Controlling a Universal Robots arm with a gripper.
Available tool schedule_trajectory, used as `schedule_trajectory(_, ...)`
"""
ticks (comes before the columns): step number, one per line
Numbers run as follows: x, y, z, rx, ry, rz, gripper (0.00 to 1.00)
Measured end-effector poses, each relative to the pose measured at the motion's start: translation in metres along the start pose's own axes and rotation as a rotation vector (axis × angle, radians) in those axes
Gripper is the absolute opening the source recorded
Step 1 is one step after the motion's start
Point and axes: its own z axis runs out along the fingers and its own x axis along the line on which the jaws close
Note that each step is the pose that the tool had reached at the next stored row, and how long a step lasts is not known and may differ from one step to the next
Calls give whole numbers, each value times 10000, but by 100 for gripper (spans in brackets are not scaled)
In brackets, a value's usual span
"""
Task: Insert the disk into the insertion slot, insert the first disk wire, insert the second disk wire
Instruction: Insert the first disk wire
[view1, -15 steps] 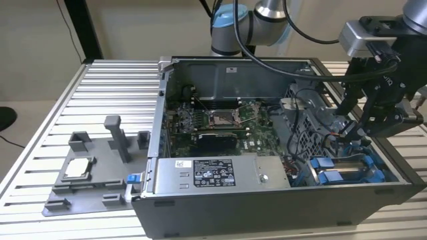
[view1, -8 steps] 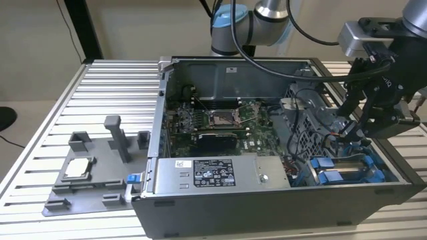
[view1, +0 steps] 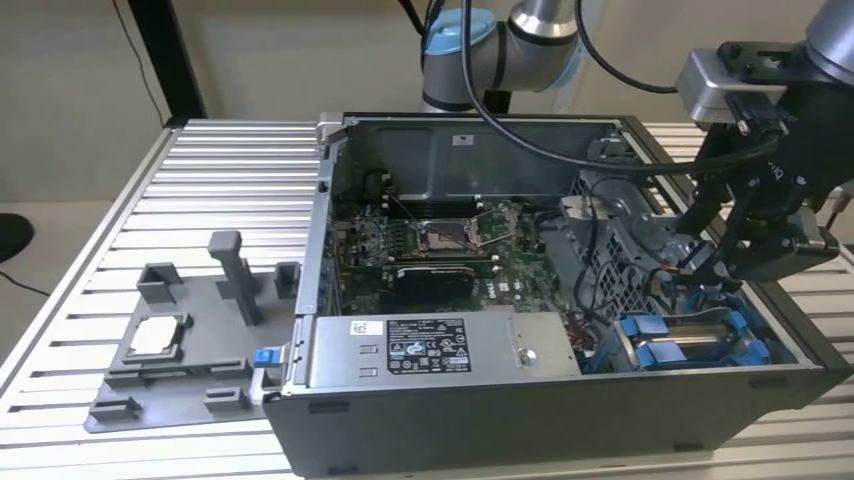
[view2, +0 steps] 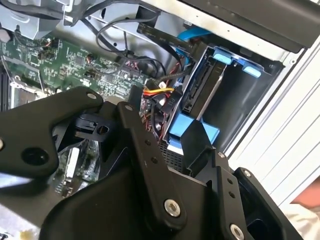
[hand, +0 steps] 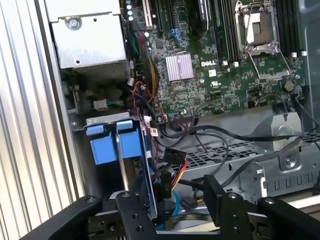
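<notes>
Disk (view2: 206, 87) sits in the slot (view2: 239, 117), with its blue carrier tabs at the opening. In the exterior view this bay is at the near corner of the case (view1: 534, 425), on the exterior view's right. Gripper (view1: 697, 278) hangs just above the bay. Fingers (hand: 212, 192) are spread and released, grasping nothing. A black connector (hand: 172, 167) with red and yellow wires lies between them, just beside the disk. Whether it is plugged in: cannot tell. The case rests on a slatted table (view1: 214, 180).
</notes>
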Motion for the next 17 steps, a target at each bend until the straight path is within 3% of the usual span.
schedule_trajectory(4,3,0,16,355,-77,-54,100)
schedule_trajectory(5,4,0,22,407,-84,-62,100)
schedule_trajectory(17,22,-1,153,443,68,-75,100)
